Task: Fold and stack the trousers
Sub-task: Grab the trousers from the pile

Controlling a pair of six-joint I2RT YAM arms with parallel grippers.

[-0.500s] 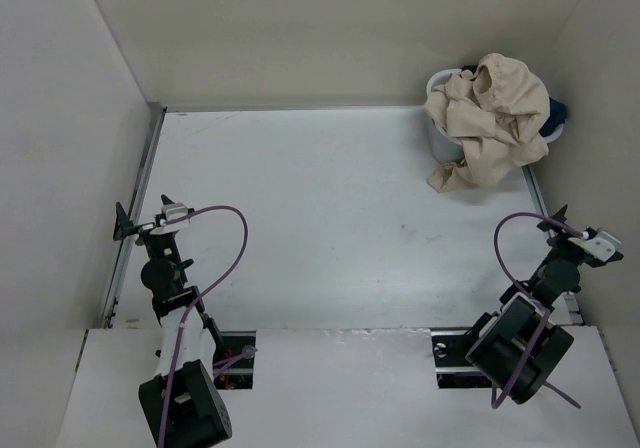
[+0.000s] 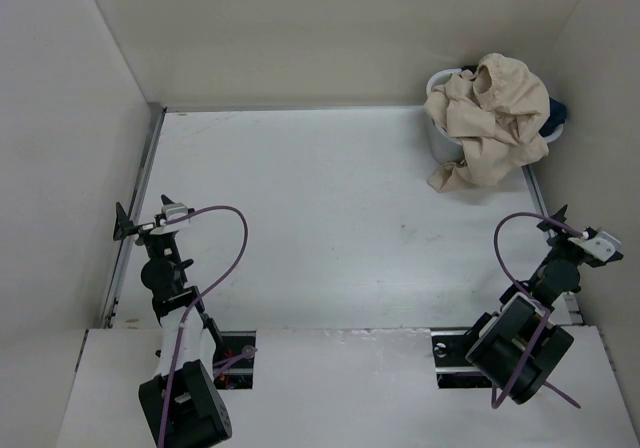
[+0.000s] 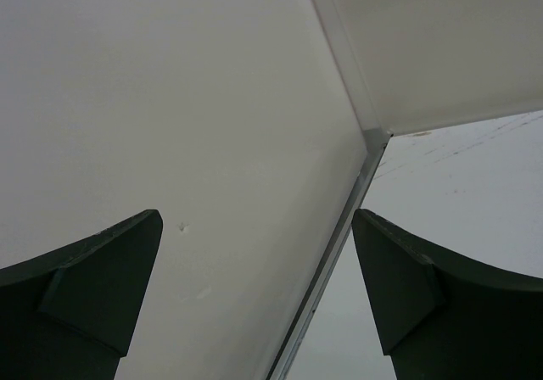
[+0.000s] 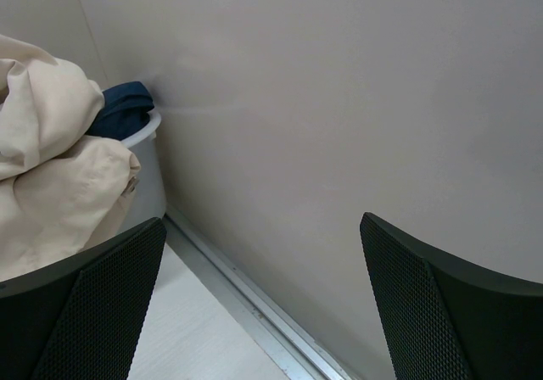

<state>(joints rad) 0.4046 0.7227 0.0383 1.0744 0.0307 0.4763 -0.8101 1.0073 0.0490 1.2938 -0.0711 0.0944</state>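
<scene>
Both arms sit parked at the near edge of the table (image 2: 320, 228), and you have nothing in hand yet. Your left gripper (image 2: 142, 213) hangs w/ jaws wide apart and empty; through its wrist cam you see only the side wall, part of the back wall, a metal edge rail (image 3: 339, 253) running betw. the two fingers, and a sliver of tabletop off to the gripper's right. Your right gripper (image 4: 263, 220) is likewise spread and holding nothing, nose toward the right-hand wall.

The trousers (image 2: 490, 118) lie in a crumpled beige heap over a white tub (image 2: 437, 133), well ahead of the right gripper and off to its left, nowhere near touching it. From the left gripper they are far forward and way across to the right, at the opposite corner. One fold of cloth spills over the tub's near rim and reaches down to the tabletop (whether it is a leg or the waist end, you can't tell from here). A dark navy garment (image 4: 123, 113) pokes out behind the trousers, on the tub's wall side, partly buried under the beige cloth.

In the right wrist view the trousers fill the frame's left edge, just beyond the left finger, w/ the tub rim showing under them. A purple cable (image 2: 235, 228) loops up from each arm, clear of the cloth.
</scene>
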